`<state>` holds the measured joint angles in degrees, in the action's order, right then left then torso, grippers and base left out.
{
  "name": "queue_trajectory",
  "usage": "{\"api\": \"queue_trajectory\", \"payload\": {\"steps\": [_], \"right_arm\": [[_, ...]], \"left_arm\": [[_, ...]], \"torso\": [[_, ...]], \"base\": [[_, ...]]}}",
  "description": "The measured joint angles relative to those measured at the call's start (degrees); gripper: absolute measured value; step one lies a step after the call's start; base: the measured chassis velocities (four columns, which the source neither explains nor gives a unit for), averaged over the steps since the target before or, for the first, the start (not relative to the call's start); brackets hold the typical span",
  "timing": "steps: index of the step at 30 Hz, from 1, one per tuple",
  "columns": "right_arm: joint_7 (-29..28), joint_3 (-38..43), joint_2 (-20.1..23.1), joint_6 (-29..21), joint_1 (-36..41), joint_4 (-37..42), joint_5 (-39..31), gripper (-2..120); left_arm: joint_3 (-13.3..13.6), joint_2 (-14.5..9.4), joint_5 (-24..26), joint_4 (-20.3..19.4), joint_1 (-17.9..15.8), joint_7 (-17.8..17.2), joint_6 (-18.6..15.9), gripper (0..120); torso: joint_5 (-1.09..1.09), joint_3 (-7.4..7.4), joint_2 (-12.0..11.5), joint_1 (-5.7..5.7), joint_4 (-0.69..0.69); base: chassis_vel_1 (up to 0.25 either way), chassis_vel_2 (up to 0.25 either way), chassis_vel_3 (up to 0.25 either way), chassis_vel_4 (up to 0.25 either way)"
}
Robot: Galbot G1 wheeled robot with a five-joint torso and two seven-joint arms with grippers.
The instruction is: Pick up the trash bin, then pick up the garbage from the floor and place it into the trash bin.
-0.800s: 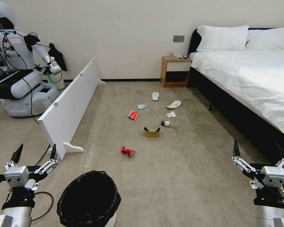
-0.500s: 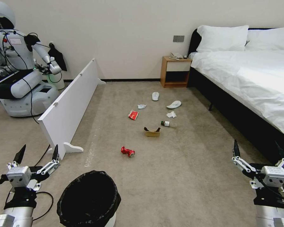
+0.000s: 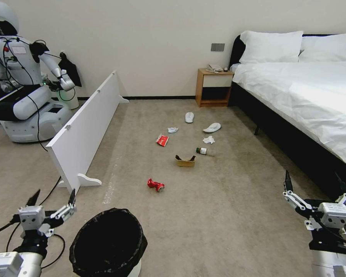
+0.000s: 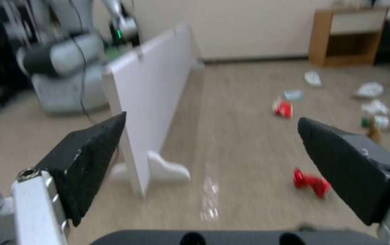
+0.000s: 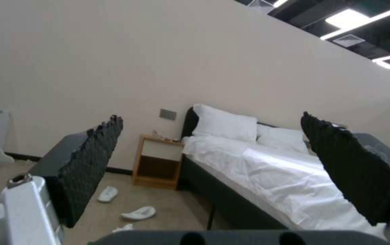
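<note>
The trash bin (image 3: 141,239), white with a black bag liner, stands on the carpet at the bottom left of the head view. My left gripper (image 3: 54,198) hangs open just to its left, well above the floor, holding nothing. My right gripper (image 3: 312,182) is open and empty at the lower right, beside the bed. The garbage lies ahead on the floor: a crushed red can (image 3: 156,185), cardboard scrap (image 3: 185,161), small bottle (image 3: 202,151), red-and-white wrapper (image 3: 162,140), tissues (image 3: 208,139), and two white slippers (image 3: 189,117) (image 3: 212,127). The left wrist view shows the can (image 4: 311,182) between the open left gripper (image 4: 210,119) fingers, far off.
A low white partition board (image 3: 86,130) runs along the left, with another robot (image 3: 25,88) behind it. The bed (image 3: 307,96) fills the right side, and a wooden nightstand (image 3: 214,86) stands by the far wall. A black cable (image 3: 54,242) loops near the bin.
My left gripper has dropped lower and shifted right, closer to the bin. The right arm and the litter have not moved.
</note>
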<state>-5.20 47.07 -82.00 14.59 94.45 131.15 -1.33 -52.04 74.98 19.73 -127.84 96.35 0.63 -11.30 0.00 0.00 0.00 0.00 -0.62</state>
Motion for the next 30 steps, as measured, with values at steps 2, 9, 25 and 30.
{"api": "queue_trajectory", "payload": {"steps": [2, 9, 25, 30], "right_arm": [[0.0, 0.0, 0.0, 0.0, 0.0, 0.0, -0.1, 100], [0.0, 0.1, 0.1, 0.0, 0.1, -0.2, -0.2, 100], [0.0, -0.1, 0.2, 0.0, 0.4, -0.5, -0.3, 100], [0.0, 0.1, 0.3, 0.0, 0.6, -0.4, -0.4, 100]], "left_arm": [[0.2, -0.6, 0.5, 0.5, 0.0, -0.2, -1.6, 100], [1.6, -3.1, 4.3, 4.7, -1.7, -2.5, -10.4, 100], [5.8, -4.8, 8.2, 12.8, -4.2, -5.4, -17.9, 100], [6.8, -5.2, 8.9, 15.1, -5.0, -5.6, -19.0, 100]], "torso": [[0.0, 0.0, 0.0, 0.0, 0.0], [0.0, 0.0, 0.0, 0.0, 0.0], [0.01, 0.0, 0.0, 0.0, 0.0], [0.01, 0.0, 0.0, 0.0, 0.0]], "base": [[0.0, 0.0, 0.0, 0.0], [0.0, 0.0, 0.0, 0.0], [0.0, 0.0, 0.0, 0.0], [0.0, 0.0, 0.0, 0.0]]}}
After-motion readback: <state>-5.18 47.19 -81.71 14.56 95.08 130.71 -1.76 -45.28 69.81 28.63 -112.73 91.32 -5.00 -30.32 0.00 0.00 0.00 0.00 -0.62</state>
